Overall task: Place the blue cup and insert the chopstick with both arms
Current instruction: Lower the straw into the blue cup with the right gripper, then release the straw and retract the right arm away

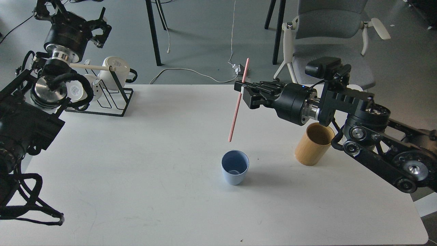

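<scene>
The light-blue cup (235, 167) stands upright on the white table (170, 205), near the middle. My right gripper (243, 91) is shut on the pink chopstick (237, 106), which hangs nearly upright in the air. Its lower tip is just above and slightly left of the cup's rim, not inside it. My left gripper (97, 29) is raised at the far left, behind the mug rack, with its fingers apart and nothing between them.
A tan bamboo cylinder (313, 144) stands right of the cup, partly under my right arm. A black wire rack (114, 99) with a white mug (114, 70) and a pale rod stands at the back left. A grey chair (327, 41) is behind the table.
</scene>
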Robot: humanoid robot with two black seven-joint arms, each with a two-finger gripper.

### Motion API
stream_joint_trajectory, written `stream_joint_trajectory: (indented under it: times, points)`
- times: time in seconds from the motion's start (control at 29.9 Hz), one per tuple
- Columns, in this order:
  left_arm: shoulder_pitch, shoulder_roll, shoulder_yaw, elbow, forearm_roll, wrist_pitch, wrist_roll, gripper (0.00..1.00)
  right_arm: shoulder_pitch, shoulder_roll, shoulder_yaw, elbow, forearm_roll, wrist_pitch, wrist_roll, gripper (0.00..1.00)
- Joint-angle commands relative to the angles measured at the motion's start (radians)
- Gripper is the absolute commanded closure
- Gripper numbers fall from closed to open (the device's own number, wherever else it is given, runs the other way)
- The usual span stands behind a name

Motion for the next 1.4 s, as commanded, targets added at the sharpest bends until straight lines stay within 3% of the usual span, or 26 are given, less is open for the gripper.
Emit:
stream_joint_trajectory:
  times: [0.0, 0.57, 0.87, 1.07, 1.14, 1.24, 1.27, 1.34, 1.37]
  points:
    - [0.002, -0.001, 0.000, 0.000, 0.000, 0.000, 0.000, 0.00, -0.047, 0.000, -0.002, -0.002, -0.002, 0.000, -0.001, 0.99]
    - [0.006, 0.014, -0.002, 0.000, 0.000, 0.000, 0.000, 0.00, -0.167, 0.063, -0.008, -0.034, -0.083, -0.052, 0.008, 0.97]
    - [0.008, 0.014, -0.003, 0.002, 0.000, 0.000, 0.000, 0.00, -0.170, 0.062, -0.010, -0.034, -0.081, -0.052, 0.008, 0.72]
    - [0.008, 0.012, -0.005, 0.002, 0.000, 0.000, 0.000, 0.00, -0.170, 0.060, -0.010, -0.034, -0.081, -0.049, 0.008, 0.65]
    - [0.008, 0.011, -0.005, 0.001, 0.000, 0.000, 0.000, 0.00, -0.168, 0.060, -0.008, -0.032, -0.080, -0.051, 0.009, 0.57]
    - [0.008, 0.009, -0.003, 0.000, 0.000, 0.000, 0.000, 0.00, -0.159, 0.054, 0.025, -0.028, -0.066, -0.060, 0.013, 0.36]
    - [0.006, 0.009, -0.003, 0.000, 0.000, 0.000, 0.000, 0.00, -0.155, 0.051, 0.055, -0.028, -0.060, -0.063, 0.014, 0.28]
    - [0.005, 0.008, -0.003, 0.001, 0.000, 0.000, 0.000, 0.00, -0.155, 0.056, 0.142, -0.031, -0.048, -0.066, 0.022, 0.00]
    - [0.005, 0.008, -0.003, 0.002, 0.000, 0.000, 0.000, 0.00, -0.155, 0.059, 0.200, -0.034, -0.020, -0.060, 0.028, 0.01]
